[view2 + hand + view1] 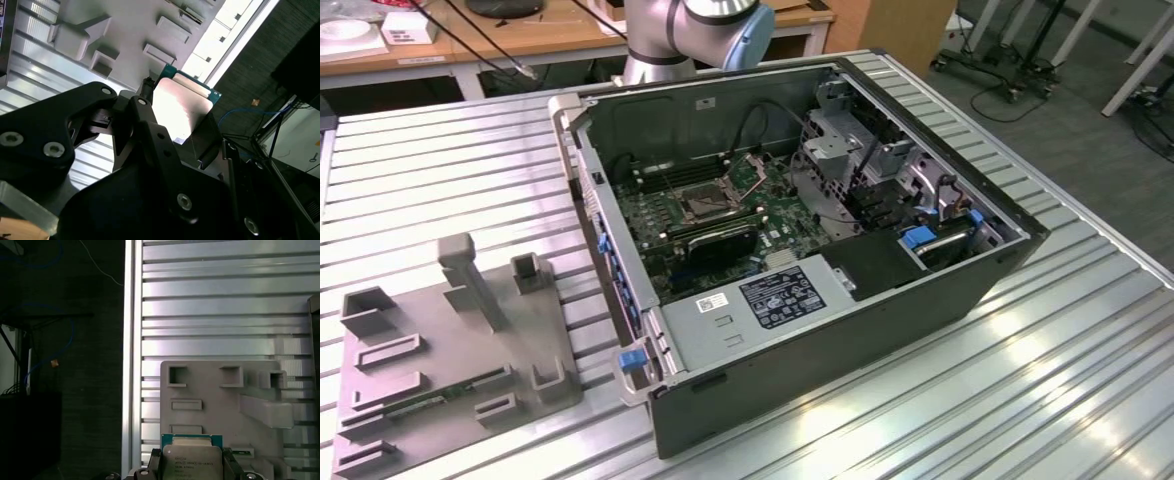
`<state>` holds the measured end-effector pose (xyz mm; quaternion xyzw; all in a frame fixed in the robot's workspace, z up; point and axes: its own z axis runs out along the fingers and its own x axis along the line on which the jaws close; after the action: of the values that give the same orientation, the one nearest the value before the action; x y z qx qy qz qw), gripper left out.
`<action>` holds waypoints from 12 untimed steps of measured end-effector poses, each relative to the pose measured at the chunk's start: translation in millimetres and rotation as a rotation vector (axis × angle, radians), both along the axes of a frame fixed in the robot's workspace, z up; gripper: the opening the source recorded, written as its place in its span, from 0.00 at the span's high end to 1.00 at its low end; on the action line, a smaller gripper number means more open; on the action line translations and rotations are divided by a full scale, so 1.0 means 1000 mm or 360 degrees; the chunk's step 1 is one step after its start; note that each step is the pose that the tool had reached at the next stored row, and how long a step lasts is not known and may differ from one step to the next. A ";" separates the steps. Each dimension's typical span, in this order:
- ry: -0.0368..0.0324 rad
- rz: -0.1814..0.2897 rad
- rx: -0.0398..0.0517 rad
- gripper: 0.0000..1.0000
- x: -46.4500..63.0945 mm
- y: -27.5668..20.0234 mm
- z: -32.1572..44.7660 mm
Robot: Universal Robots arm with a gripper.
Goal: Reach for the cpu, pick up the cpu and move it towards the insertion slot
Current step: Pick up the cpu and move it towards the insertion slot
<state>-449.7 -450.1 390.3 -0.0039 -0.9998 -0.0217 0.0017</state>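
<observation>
Cpu (192, 462) in gripper (191, 471), above fixture plate (220, 412)

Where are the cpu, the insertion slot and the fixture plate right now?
cpu (185, 107), second wrist view: middle of its silvery metal top.
insertion slot (698, 207), exterior view: dark centre of the socket.
fixture plate (447, 350), exterior view: bare flat part of its gray base.

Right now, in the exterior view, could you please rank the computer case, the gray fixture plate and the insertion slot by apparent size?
Largest to smallest:
1. the computer case
2. the gray fixture plate
3. the insertion slot
The differences are wide, so nearness to the camera leaves the order unchanged.
</observation>
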 end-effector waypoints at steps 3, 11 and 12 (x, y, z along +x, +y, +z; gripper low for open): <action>0.0000 0.0000 0.0000 0.45 0.000 0.0000 0.0026; 0.0000 0.0000 0.0000 0.45 0.000 0.0000 0.0088; 0.0000 0.0000 0.0000 0.45 0.000 0.0000 0.0093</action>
<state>-449.8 -450.1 399.6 -0.0039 -0.9998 -0.0217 0.0017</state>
